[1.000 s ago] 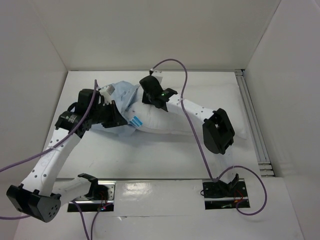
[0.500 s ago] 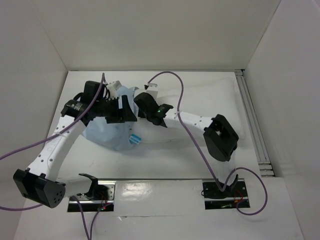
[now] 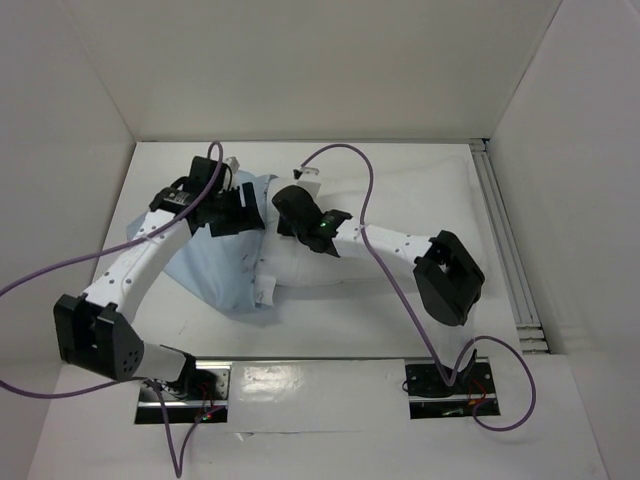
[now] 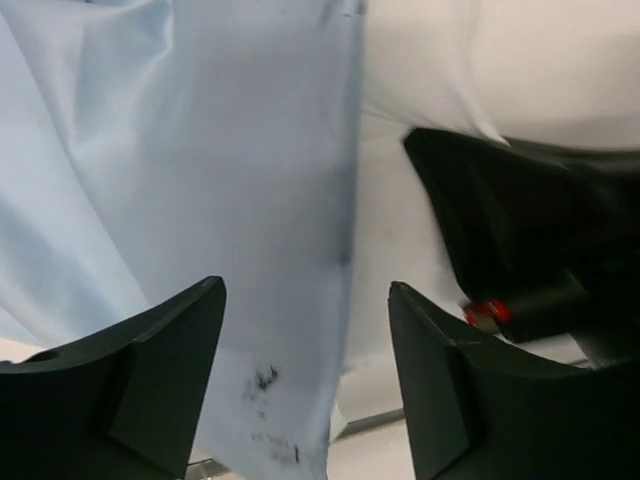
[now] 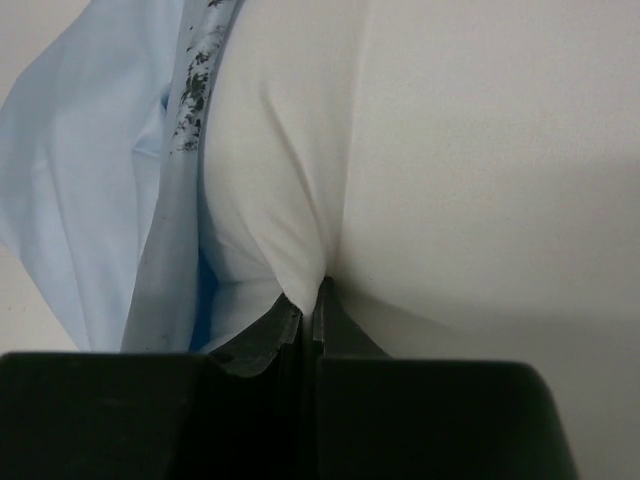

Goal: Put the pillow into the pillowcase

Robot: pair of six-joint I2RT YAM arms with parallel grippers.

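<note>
Plump white cloth pillow [image 3: 312, 272]: soft, matt, creased. Thin light blue cloth pillowcase [image 3: 215, 268]: limp, matt, dark smudges on hem. Left hand [image 4: 305, 300], right hand [image 5: 308, 305]: matt black plastic. White tabletop [image 3: 410, 180]: smooth.

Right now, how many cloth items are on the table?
2. The white pillow lies centrally, pinched by the right gripper; the blue pillowcase spreads at its left end, under the open left gripper. More could hide beneath.

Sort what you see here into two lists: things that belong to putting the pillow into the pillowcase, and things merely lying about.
Belongs to the job:
pillow
pillowcase
right gripper, shut on a fold of the pillow
left gripper, open over the pillowcase

Merely there:
purple cables
metal rail at the right
metal base plates under the arms
</note>
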